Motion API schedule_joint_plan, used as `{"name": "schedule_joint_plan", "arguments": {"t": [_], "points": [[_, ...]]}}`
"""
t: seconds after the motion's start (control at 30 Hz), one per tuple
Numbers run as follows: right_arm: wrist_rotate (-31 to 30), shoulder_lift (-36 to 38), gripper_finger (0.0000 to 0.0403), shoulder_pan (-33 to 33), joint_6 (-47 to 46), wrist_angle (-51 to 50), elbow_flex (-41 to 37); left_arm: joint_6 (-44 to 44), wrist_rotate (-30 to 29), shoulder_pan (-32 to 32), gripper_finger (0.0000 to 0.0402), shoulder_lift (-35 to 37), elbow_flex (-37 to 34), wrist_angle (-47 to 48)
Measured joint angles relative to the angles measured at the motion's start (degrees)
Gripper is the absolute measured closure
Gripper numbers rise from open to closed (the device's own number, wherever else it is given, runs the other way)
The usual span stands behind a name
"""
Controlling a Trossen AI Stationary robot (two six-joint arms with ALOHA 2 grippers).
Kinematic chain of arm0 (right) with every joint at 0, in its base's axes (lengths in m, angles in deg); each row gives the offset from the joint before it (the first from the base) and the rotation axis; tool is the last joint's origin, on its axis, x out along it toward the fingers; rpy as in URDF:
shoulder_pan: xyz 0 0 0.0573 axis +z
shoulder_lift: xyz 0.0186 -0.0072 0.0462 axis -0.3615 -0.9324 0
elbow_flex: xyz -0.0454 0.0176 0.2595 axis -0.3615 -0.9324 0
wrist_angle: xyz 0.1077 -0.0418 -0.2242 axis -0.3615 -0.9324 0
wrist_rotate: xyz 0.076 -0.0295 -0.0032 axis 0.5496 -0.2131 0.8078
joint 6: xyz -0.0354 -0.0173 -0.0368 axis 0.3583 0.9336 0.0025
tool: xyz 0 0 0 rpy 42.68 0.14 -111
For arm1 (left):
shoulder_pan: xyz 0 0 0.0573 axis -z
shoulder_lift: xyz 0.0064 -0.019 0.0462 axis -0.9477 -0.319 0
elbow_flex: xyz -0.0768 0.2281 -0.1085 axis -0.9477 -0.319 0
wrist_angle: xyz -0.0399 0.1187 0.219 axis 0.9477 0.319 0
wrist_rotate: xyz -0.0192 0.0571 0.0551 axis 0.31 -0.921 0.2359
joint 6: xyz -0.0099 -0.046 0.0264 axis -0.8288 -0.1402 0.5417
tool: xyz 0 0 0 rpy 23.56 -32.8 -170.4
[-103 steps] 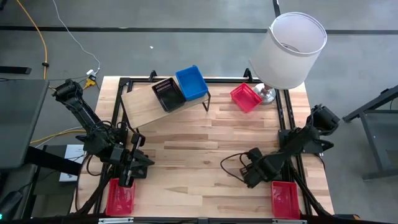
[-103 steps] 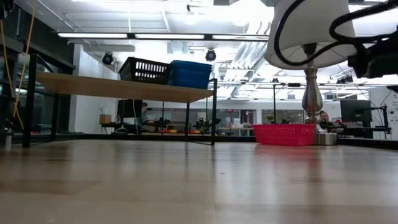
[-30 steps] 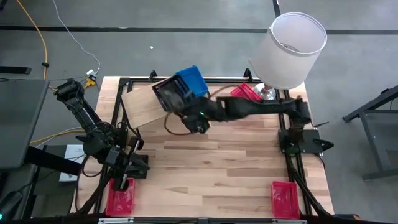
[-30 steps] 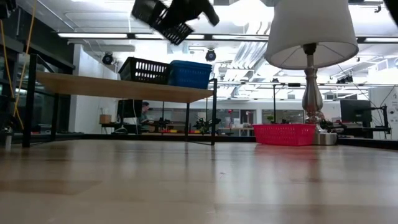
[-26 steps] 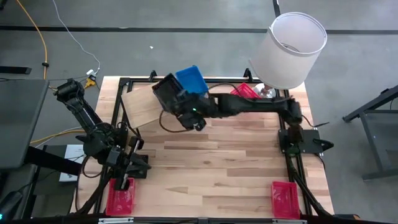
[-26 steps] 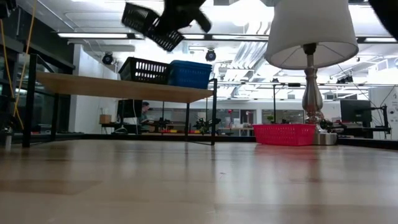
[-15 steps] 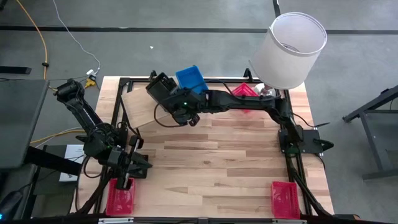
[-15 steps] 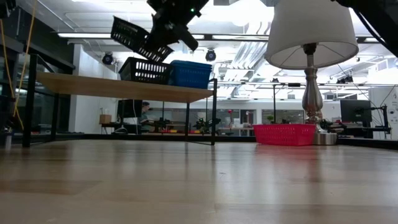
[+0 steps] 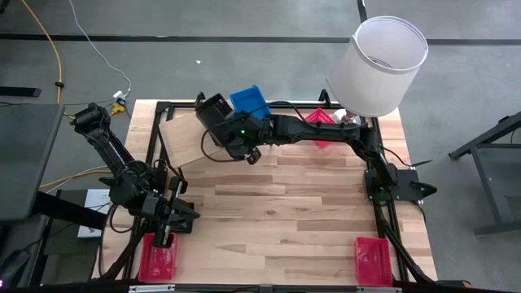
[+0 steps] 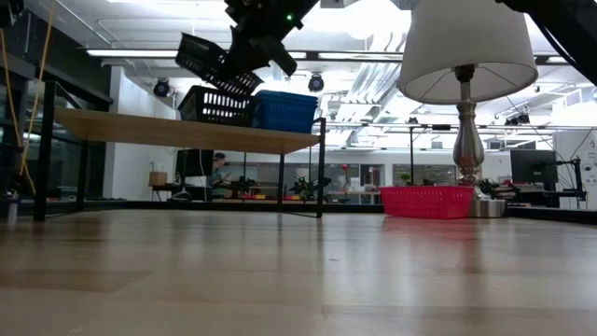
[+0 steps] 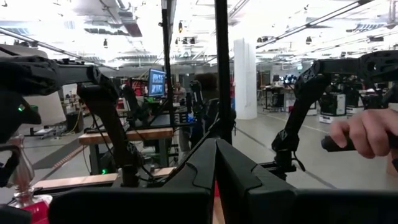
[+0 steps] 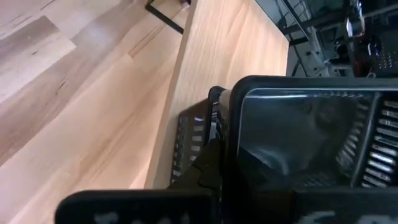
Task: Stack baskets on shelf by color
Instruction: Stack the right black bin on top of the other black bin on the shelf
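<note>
My right arm reaches across the table to the shelf [image 9: 181, 142] at the far left. There my right gripper [image 9: 225, 124] is shut on a black basket [image 10: 207, 61], which it holds tilted in the air. Right under it a second black basket [image 10: 215, 105] stands on the shelf plank [image 10: 177, 133], with a blue basket [image 9: 249, 101] beside it. A red basket [image 10: 426, 201] sits on the table by the lamp. My left gripper [image 9: 175, 216] is shut with nothing in it at the near left, above another red basket [image 9: 157, 259]. My right gripper holds the black basket by the rim of one side wall [image 12: 216, 134], pinched between its two fingers. The fingers come slanting down from the table's right. The basket is lifted clear and tilted, its free end [image 10: 185, 45] higher than the held end.
A tall lamp with a white shade [image 9: 381, 61] stands at the far right corner. A third red basket [image 9: 373, 260] lies at the near right. The black metal frame [image 9: 377, 175] runs round the table. A person's hand [image 11: 367, 130] shows in the room beyond.
My right gripper has carried the black basket toward the table's far left, over the shelf, and has come down closer to the black basket that stands there. The held basket stays tilted and clear.
</note>
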Motion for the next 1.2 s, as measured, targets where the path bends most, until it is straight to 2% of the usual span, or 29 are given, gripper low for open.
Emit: {"name": "schedule_joint_plan", "arguments": {"t": [1.2], "points": [[-2.72, 0.11, 0.0402, -0.28, 0.19, -3.65, -0.04, 0.02, 0.04, -0.01, 0.0402, 0.0, 0.01, 0.03]]}}
